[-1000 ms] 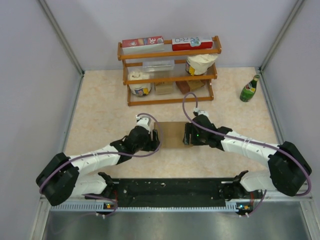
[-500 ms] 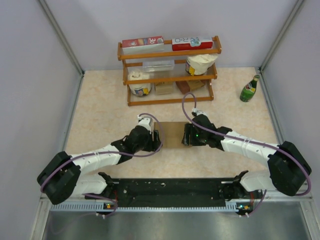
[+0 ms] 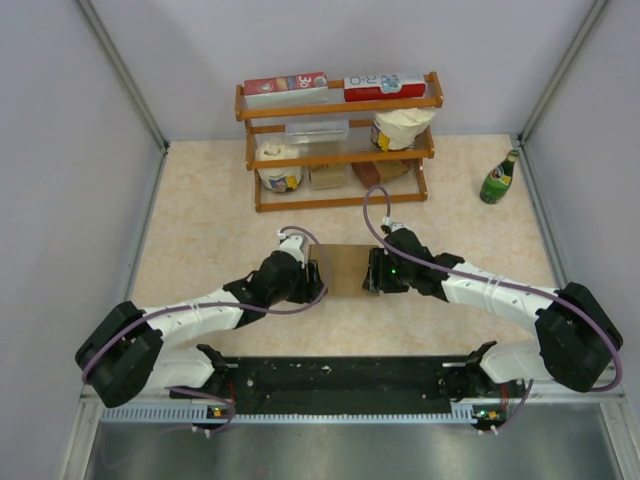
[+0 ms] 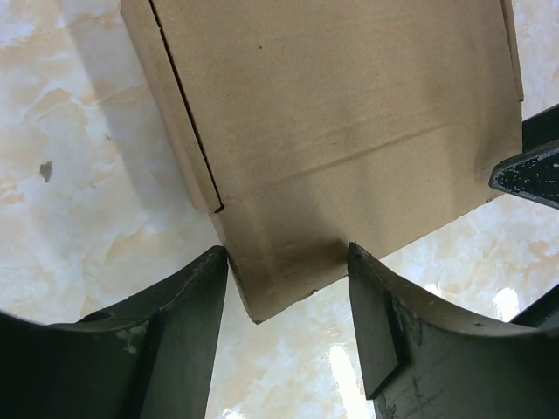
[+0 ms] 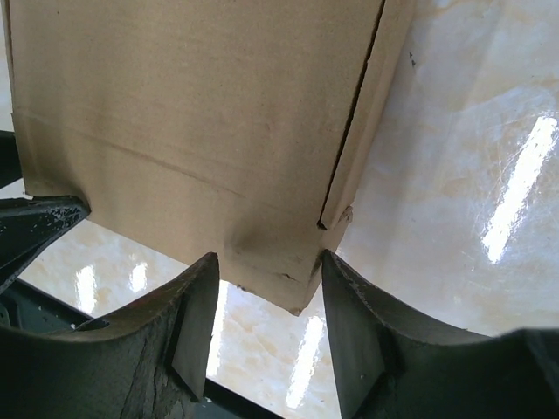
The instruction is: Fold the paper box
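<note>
Two arms | left jaws and right jaws both parted, straddling opposite ends of paper box (image 3: 343,268) on bench (image 3: 200,230) | advise closing evenly so creases stay square

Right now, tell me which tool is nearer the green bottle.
Right. The right tool is at the right end of the cardboard box, the green bottle to its back right; the left tool is at the box's left end, farther off.

I see grey walls (image 3: 200,50) around a beige marbled tabletop (image 3: 200,220); wooden shelf (image 3: 340,104) at back. Glare streaks the tabletop.
</note>
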Controlling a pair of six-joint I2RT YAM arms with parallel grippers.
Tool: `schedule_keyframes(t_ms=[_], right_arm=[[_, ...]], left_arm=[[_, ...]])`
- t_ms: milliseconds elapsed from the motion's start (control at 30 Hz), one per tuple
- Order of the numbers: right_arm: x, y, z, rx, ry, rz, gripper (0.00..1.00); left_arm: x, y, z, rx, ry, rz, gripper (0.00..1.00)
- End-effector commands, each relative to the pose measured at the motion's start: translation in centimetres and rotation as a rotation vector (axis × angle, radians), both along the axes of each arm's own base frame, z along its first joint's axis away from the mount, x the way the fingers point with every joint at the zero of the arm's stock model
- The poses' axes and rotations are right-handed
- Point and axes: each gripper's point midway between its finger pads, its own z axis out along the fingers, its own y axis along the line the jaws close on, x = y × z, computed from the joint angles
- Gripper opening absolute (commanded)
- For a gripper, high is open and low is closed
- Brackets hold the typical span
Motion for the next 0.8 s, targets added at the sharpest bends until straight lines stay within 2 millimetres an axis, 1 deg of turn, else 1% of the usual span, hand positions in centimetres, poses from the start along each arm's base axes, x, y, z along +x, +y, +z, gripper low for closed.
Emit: schedule_keyframes(t_ms=[0,133,333,467,633,667,767], right_arm=[[0.5,1.3,1.9,0.054,-0.032,0.023,0.49],[0.6,1.3,2.1,0.050,-0.041,0.022,0.49],[0.7,1.2,2.2,0.049,-0.044,0.017,0.48],[0.7,1.1,2.2,0.043,-0.046,0.012,0.47],[0.6,0.9,1.7,0.025,-0.036,0.015,0.48],[0.9,0.6,1.5,0.009,-0.046,0.000,0.48],[0.9,0.6,1.4,0.006,-0.042,0.001,0.48]], left_arm=[[0.9,-1.7,3.3,-0.095,-0.067,-0.022,0.60],[0.9,-1.8,3.4,-0.097,-0.067,-0.021,0.57],[0.8,-1.8,3.4,-0.098,-0.066,-0.022,0.55],[0.9,-1.8,3.3,-0.092,-0.064,-0.022,0.55],[0.8,-1.3,2.6,-0.054,-0.056,-0.021,0.56],[0.8,-1.3,2.6,-0.048,-0.055,-0.020,0.56],[0.9,-1.0,2.3,-0.031,-0.054,-0.014,0.57]])
